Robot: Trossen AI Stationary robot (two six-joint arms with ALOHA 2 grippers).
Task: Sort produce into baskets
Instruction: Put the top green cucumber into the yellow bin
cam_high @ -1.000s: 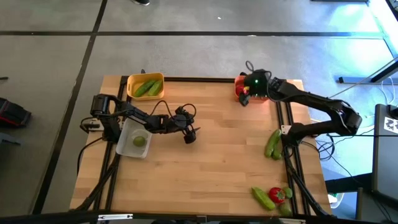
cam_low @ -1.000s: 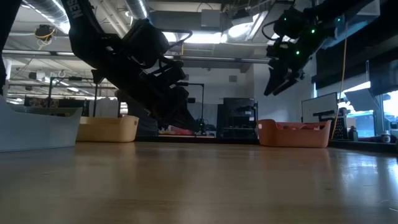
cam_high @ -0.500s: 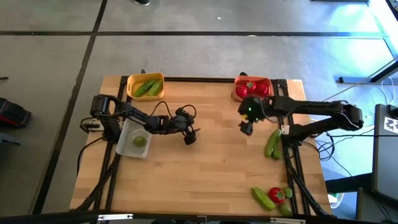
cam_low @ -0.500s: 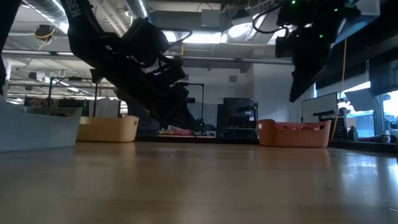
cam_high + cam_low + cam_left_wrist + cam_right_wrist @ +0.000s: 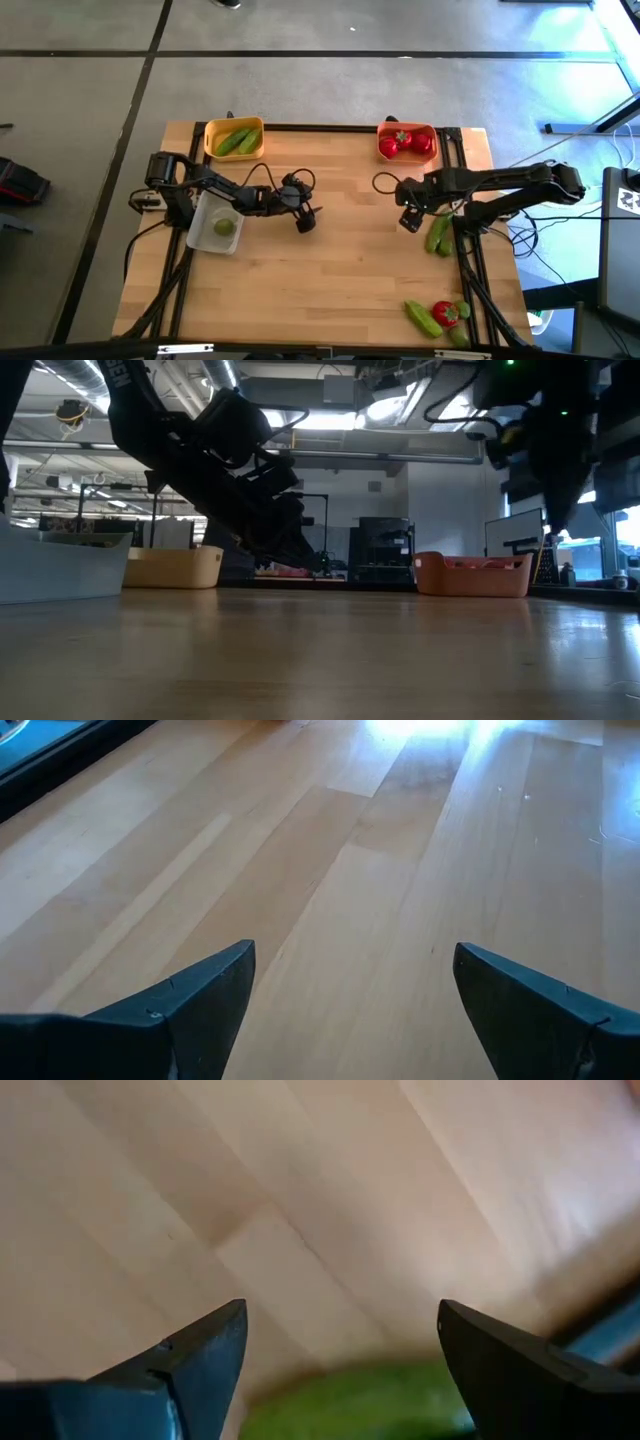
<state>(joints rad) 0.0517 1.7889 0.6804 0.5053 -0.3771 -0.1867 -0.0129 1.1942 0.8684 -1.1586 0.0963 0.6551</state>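
Produce sits in several spots. Two cucumbers (image 5: 237, 141) lie in the yellow basket (image 5: 212, 129) at the upper left of the table (image 5: 330, 270) in the high view. Red tomatoes (image 5: 405, 143) with green tops fill the orange basket (image 5: 433, 153) at upper centre-right. One small round green piece (image 5: 223, 226) rests in the whitish tray (image 5: 205, 210) at mid left. Unsorted: a pair of green cucumbers (image 5: 437, 233) at the table's right edge, mid frame, and a cluster at lower right, a cucumber (image 5: 422, 317) touching a red tomato (image 5: 446, 314).

Right gripper (image 5: 409, 218) hangs just left of the cucumber pair at the right edge, jaws spread, nothing between them. In its wrist view a green cucumber (image 5: 350, 1402) shows low in the frame between the two dark fingers (image 5: 195, 1360); contact cannot be told.

Left gripper (image 5: 305, 222) sits over bare wood just left of table centre, right of the whitish tray, jaws spread and empty; its wrist view shows only wood planks between the fingers (image 5: 205, 995).

Low view: yellow basket (image 5: 172, 567) at left, whitish tray (image 5: 55, 565) at far left, orange basket (image 5: 472, 575) at right, dark arms above.
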